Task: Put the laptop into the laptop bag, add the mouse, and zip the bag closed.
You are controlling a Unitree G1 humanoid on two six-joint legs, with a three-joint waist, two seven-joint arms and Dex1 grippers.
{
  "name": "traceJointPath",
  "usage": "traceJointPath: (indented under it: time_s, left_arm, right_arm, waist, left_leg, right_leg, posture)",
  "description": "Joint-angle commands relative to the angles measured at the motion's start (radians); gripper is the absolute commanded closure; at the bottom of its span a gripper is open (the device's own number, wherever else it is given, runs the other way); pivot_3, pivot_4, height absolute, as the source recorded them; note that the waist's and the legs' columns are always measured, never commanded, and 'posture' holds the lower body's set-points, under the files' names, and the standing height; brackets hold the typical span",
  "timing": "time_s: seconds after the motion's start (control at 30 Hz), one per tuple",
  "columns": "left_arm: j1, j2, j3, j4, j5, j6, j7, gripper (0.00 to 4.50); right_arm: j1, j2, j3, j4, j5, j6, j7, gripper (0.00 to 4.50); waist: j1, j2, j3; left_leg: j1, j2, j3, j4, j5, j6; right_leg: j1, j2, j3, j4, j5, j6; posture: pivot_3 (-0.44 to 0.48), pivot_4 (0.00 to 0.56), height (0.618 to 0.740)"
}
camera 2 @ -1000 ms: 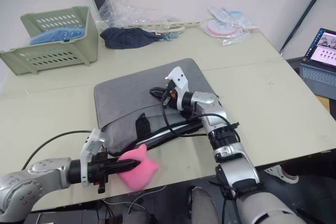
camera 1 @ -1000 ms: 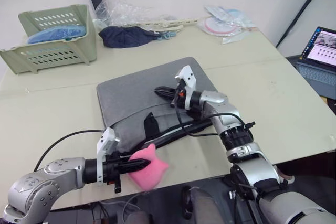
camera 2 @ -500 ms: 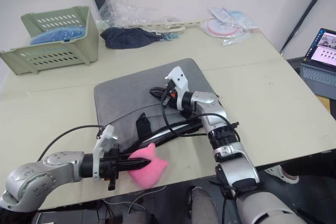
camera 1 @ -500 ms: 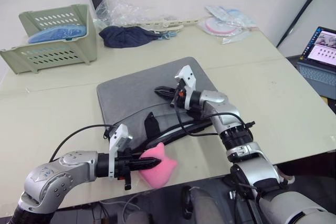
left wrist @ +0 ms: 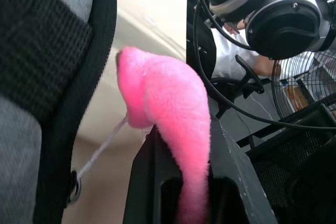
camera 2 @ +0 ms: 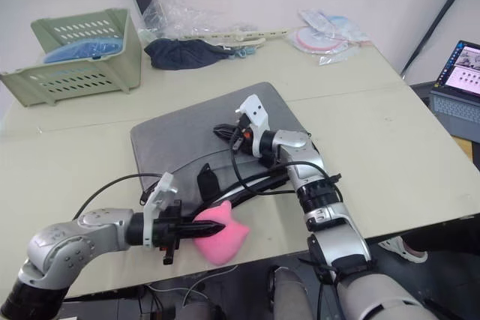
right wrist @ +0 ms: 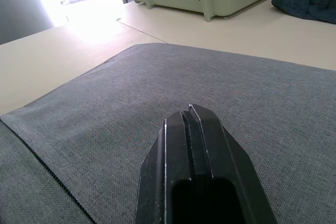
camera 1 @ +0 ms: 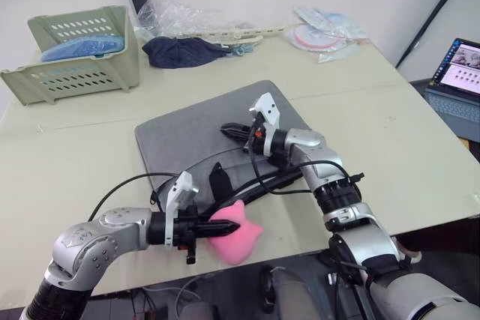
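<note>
The grey laptop bag (camera 1: pixel 191 129) lies flat mid-table, its black handles (camera 1: pixel 218 178) and black zip edge toward me. My left gripper (camera 1: pixel 214 228) is shut on the bag's pink fluffy charm (camera 1: pixel 241 227) at the table's front edge. In the left wrist view the charm (left wrist: pixel 173 114) sits squeezed between the fingers, and a thin cord runs from it to the zip edge (left wrist: pixel 100 77). My right gripper (camera 1: pixel 227 131) is shut with nothing in it, its tips low over the bag's top face (right wrist: pixel 273 108). The mouse is out of view.
A green basket (camera 1: pixel 75 54) stands at the back left. A dark blue cloth bundle (camera 1: pixel 180 52) and plastic wrappers (camera 1: pixel 322 31) lie along the back. An open notebook computer with a lit screen (camera 1: pixel 456 80) sits off the table to the right.
My left gripper has moved right along the bag's front edge, carrying the pink charm with it. The right arm has stayed still.
</note>
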Motion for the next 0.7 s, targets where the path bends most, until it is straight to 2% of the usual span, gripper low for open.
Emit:
traceJointPath:
  time_s: [0.03, 0.37, 0.5, 0.67, 0.7]
  left_arm:
    - [-0.013, -0.01, -0.018, -0.023, -0.017, -0.015, -0.036, 4.46]
    - [0.058, 0.039, 0.038, -0.051, -0.044, -0.003, -0.048, 4.46]
    - [0.077, 0.039, 0.062, -0.062, -0.07, 0.011, -0.037, 2.87]
    - [0.119, 0.057, 0.091, -0.092, -0.066, 0.02, -0.004, 0.36]
    - [0.141, 0.068, 0.115, -0.102, -0.078, 0.027, 0.001, 0.05]
  right_arm:
    - [0.044, 0.026, 0.045, 0.063, -0.023, 0.031, 0.0, 4.5]
    - [0.054, 0.027, 0.046, 0.053, -0.022, 0.034, -0.001, 4.5]
    - [0.053, 0.03, 0.047, 0.055, -0.022, 0.033, -0.002, 4.5]
    - [0.049, 0.034, 0.047, 0.06, -0.022, 0.031, -0.002, 4.5]
    - [0.049, 0.034, 0.046, 0.06, -0.022, 0.031, -0.002, 4.5]
  waist:
    - [0.0, 0.0, 0.0]
    - [0.0, 0.0, 0.0]
    - [-0.001, 0.001, 0.0]
    - [-0.002, 0.001, 0.0]
    - [-0.003, 0.001, 0.0]
  left_leg:
    - [0.0, 0.0, 0.0, 0.0, 0.0, 0.0]
    - [0.0, 0.0, 0.0, 0.0, 0.0, 0.0]
    - [0.0, 0.0, 0.0, 0.0, 0.0, 0.0]
    - [0.0, 0.001, 0.0, 0.0, 0.0, 0.0]
    - [0.0, 0.001, 0.0, 0.0, 0.0, 0.0]
  right_leg:
    - [0.0, 0.0, 0.0, 0.0, 0.0, 0.0]
    - [0.0, 0.0, 0.0, 0.0, 0.0, 0.0]
    - [0.0, 0.0, 0.0, 0.0, 0.0, 0.0]
    - [0.0, 0.0, 0.0, 0.0, 0.0, 0.0]
    - [0.0, 0.0, 0.0, 0.0, 0.0, 0.0]
  posture:
    - [0.0, 0.15, 0.74]
    - [0.0, 0.15, 0.74]
    - [0.0, 0.15, 0.74]
    - [0.0, 0.15, 0.74]
    - [0.0, 0.15, 0.74]
